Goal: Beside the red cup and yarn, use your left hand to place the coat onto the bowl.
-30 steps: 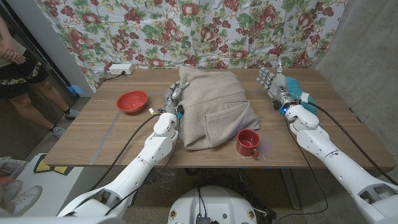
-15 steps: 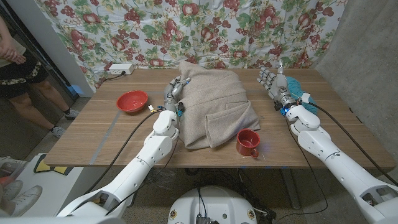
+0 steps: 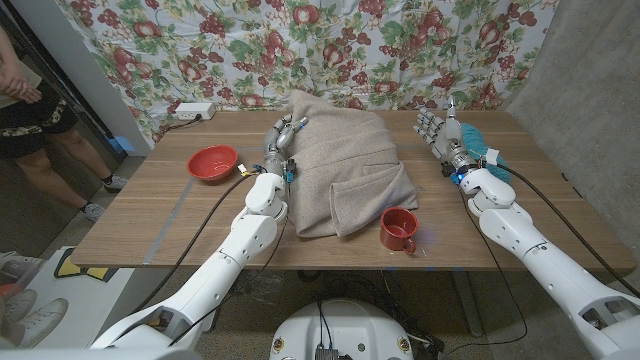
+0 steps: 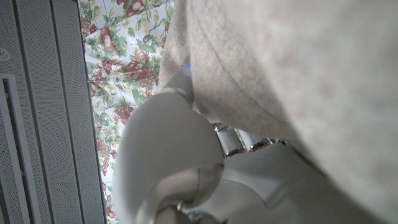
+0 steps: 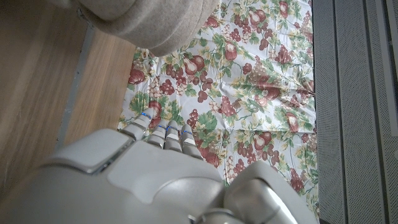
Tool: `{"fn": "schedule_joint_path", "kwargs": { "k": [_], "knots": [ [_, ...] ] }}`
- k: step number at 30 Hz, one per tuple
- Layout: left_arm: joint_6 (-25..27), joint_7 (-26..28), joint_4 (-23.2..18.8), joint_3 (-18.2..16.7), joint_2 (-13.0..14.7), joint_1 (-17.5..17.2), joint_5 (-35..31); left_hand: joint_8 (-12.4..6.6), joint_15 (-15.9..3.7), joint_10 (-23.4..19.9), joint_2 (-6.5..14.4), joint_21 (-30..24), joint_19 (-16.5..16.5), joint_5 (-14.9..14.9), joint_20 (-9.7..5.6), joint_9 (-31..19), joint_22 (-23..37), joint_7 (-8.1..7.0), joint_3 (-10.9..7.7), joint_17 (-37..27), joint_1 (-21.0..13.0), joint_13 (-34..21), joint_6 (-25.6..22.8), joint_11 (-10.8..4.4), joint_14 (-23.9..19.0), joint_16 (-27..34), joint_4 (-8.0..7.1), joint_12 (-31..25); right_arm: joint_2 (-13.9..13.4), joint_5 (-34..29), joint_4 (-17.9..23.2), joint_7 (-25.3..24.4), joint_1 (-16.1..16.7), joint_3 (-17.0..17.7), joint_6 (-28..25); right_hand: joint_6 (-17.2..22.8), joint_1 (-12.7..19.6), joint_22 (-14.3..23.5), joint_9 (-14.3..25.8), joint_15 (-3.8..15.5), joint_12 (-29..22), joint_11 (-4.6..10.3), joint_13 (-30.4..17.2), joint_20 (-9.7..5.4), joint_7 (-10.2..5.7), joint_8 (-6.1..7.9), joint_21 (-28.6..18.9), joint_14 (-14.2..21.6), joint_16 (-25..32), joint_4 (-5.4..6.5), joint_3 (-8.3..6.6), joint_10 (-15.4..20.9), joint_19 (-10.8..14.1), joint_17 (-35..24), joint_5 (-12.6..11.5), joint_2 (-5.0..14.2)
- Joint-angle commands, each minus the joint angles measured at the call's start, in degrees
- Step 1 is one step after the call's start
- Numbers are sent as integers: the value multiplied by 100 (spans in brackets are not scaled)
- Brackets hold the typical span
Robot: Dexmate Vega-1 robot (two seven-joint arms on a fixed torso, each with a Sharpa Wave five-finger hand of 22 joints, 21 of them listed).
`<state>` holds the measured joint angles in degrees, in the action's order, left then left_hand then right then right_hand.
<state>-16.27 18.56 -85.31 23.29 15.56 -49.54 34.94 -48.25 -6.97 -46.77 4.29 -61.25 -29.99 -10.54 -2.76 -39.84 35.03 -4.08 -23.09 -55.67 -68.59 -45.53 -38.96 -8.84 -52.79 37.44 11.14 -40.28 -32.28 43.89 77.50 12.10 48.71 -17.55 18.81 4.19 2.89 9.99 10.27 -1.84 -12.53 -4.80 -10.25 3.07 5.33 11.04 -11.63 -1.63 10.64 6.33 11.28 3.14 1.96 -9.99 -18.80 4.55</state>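
A folded beige coat (image 3: 345,165) lies mid-table. My left hand (image 3: 280,142) grips its left edge near the far corner, and that corner stands lifted off the table. In the left wrist view the coat fabric (image 4: 298,68) drapes over my left hand (image 4: 168,149). The red bowl (image 3: 213,162) sits apart to the left of the coat. A red cup (image 3: 398,230) stands at the coat's near right corner. My right hand (image 3: 438,132) stands upright with fingers apart, holding nothing, right of the coat. Teal yarn (image 3: 473,135) lies just behind it.
A white power strip (image 3: 195,110) lies at the table's back left. A person (image 3: 25,100) stands at the picture's left edge. A floral cloth hangs behind the wooden table (image 3: 180,220). Black cables run along both arms.
My left hand has moved up and away along the coat's left edge, and the coat's far left corner has risen with it. The right hand has stayed put.
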Motion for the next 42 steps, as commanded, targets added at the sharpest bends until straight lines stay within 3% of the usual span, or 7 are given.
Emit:
{"fn": "schedule_joint_path", "kwargs": {
  "k": [1, 42],
  "knots": [
    [-186, -281, -225, -35, 24, 15, 133, -41, -619, -247, 37, -39, 2, -44, -629, -9, -13, 67, -232, -42, -65, 1, -15, -179, -87, -17, -193, 23, -5, -1, -37, 1, -48, -1, -32, 42, -19, 25, 29, 6, 23, -28, -32, 15, -5, -5, 22, 31, -8, 18, -24, 24, 29, -24, 31, 90],
    [-605, -540, -877, -183, 173, -209, 193, -189, -625, -310, -17, -226, 26, -37, -630, 112, -256, 63, -368, -217, -26, -74, -10, -176, -232, -237, -189, 94, 34, -17, -40, -44, -26, -44, -77, 45, -13, 25, 29, -3, 29, -39, -32, 16, -5, -10, 31, 33, -12, 16, -47, 35, 34, -24, 40, 97]
  ]
}}
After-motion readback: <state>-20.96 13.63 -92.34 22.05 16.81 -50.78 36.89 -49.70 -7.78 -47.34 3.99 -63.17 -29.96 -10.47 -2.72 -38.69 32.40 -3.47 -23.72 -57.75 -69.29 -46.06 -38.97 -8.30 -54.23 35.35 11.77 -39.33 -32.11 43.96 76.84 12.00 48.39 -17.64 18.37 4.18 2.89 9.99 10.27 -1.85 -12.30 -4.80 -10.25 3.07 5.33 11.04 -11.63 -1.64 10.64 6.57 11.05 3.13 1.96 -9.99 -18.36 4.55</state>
